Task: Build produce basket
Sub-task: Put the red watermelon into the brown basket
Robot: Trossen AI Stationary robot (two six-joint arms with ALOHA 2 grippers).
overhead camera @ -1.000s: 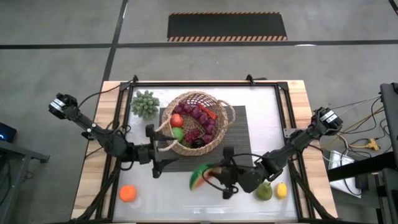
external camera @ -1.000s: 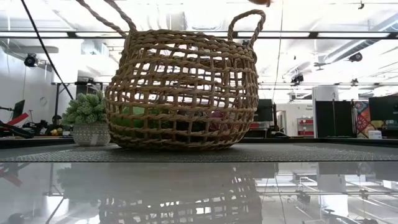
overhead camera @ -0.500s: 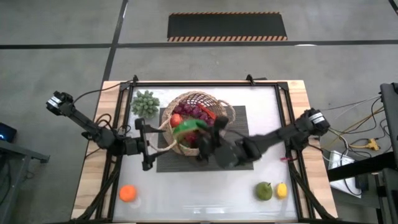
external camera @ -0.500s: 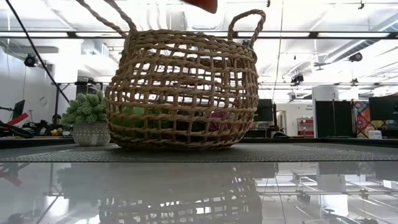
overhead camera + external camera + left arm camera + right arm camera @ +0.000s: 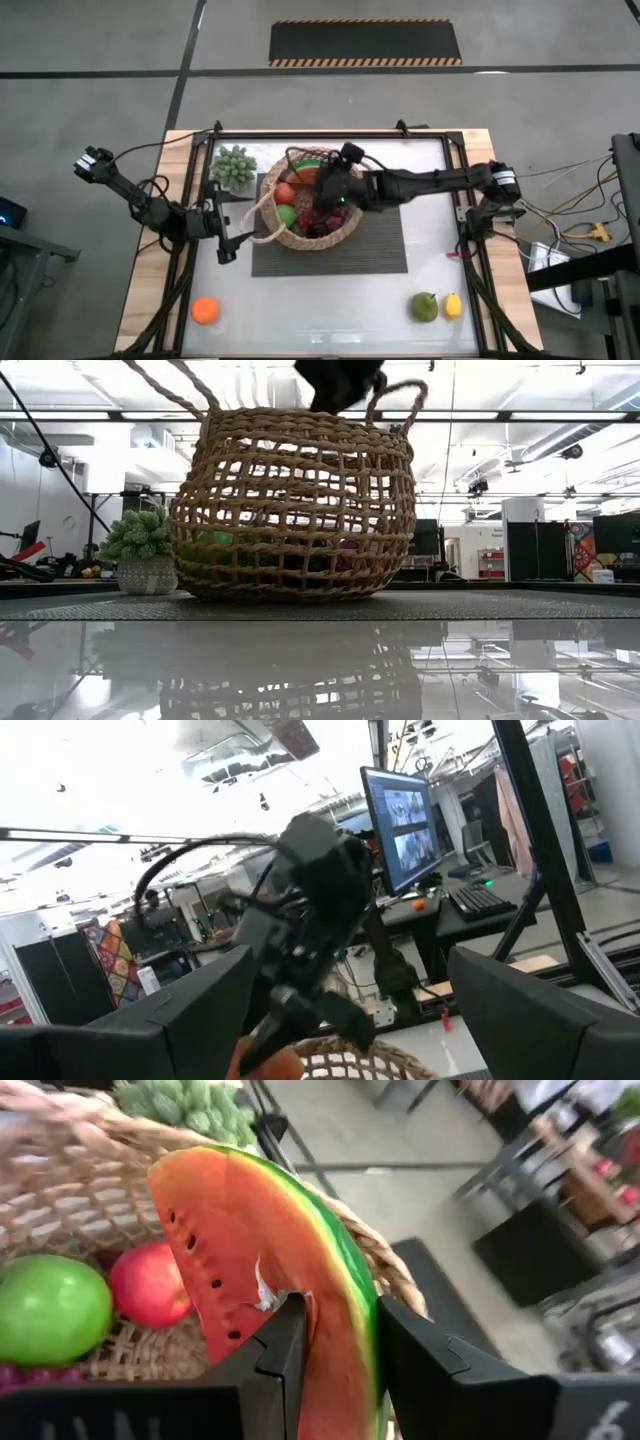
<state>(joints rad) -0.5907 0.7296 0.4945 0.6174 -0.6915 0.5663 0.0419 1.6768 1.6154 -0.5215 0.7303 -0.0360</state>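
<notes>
The wicker basket [image 5: 310,205] stands on a dark ribbed mat [image 5: 380,245] and holds grapes, a green apple [image 5: 50,1310] and a red apple [image 5: 150,1285]. My right gripper [image 5: 322,185] hovers over the basket's far part, shut on a watermelon slice [image 5: 270,1260]. To the left of the basket, my left gripper [image 5: 222,238] stands open with nothing between its fingers. An orange [image 5: 205,310] lies near left on the table. A pear [image 5: 425,307] and a lemon [image 5: 453,306] lie near right. My right gripper pinches the watermelon slice between its two fingers, one finger on the red flesh face [image 5: 290,1295] and the other on the green rind side. The fingers come from the table's right, slanting down. The slice sticks out beyond the fingertips, lifted clear above the basket's fruit.
A small potted green plant [image 5: 233,165] stands at the far left beside the basket. The basket's two loop handles [image 5: 395,400] rise above its rim. The glass table top [image 5: 330,310] is bare between the orange and the pear.
My right gripper has carried the watermelon slice from the table's near part toward the far edge and to the left, up over the basket, tipping downward. My left gripper has drawn back from the basket toward the table's left edge, still open.
</notes>
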